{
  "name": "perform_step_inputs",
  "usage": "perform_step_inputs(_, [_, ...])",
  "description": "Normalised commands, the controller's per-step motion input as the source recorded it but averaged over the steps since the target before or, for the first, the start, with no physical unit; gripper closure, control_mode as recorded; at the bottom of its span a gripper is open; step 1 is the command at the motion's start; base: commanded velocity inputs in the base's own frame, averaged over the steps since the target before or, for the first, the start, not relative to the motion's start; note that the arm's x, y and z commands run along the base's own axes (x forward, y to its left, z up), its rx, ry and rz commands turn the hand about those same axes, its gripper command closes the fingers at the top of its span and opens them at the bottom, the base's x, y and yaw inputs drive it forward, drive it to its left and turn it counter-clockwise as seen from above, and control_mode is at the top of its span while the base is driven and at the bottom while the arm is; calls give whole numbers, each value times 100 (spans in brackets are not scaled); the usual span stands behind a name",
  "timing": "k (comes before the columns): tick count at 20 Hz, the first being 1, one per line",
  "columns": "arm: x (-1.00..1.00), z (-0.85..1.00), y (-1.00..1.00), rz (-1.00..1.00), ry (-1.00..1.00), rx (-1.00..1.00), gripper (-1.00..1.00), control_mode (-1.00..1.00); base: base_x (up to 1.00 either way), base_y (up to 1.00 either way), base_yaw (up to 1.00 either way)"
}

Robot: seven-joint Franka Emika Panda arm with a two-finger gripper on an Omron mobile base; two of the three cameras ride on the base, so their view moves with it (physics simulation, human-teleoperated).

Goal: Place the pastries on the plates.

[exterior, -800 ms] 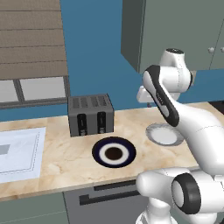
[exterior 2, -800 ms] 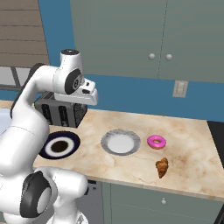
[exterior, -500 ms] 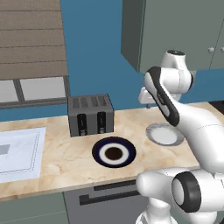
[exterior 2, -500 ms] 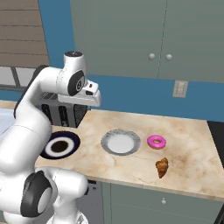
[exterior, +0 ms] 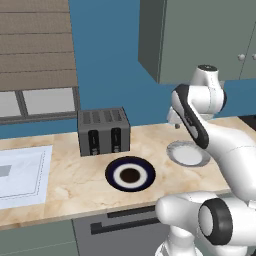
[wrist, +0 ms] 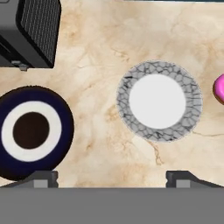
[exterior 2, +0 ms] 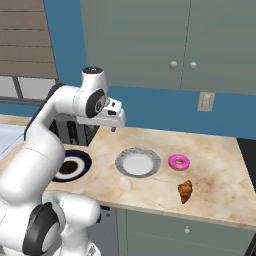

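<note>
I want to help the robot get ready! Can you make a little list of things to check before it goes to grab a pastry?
1. Gripper open and holding nothing: ok, the finger tips stand wide apart above the counter.
2. Pale plate free for a pastry: ok, nothing lies on it.
3. Navy plate free too: ok, nothing lies on it.
4. Pink doughnut easy to get at: ok, it lies alone on the counter just beside the pale plate.
5. Croissant easy to get at: ok, it lies alone near the front edge.
6. Gripper lined up over a pastry: not ok, it hangs over the counter by the pale plate.
</note>
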Motion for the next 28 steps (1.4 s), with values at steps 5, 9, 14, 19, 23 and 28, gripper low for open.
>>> perform_step_inputs(5, [0, -24, -29, 0, 0, -6, -100, -100, 0, 0, 0])
perform_step_inputs(9, [0, -27, -26, -3, 1, -9, -100, -100, 0, 0, 0])
perform_step_inputs(14, [0, -32, -42, -7, 0, -5, -100, -100, 0, 0, 0])
perform_step_inputs(19, [0, -27, -33, -5, 2, -1, -100, -100, 0, 0, 0])
perform_step_inputs(23, [7, -9, -33, -4, 17, 0, -100, -100, 0, 0, 0])
perform_step_inputs(28, [5, -8, -38, -3, 18, 0, -100, -100, 0, 0, 0])
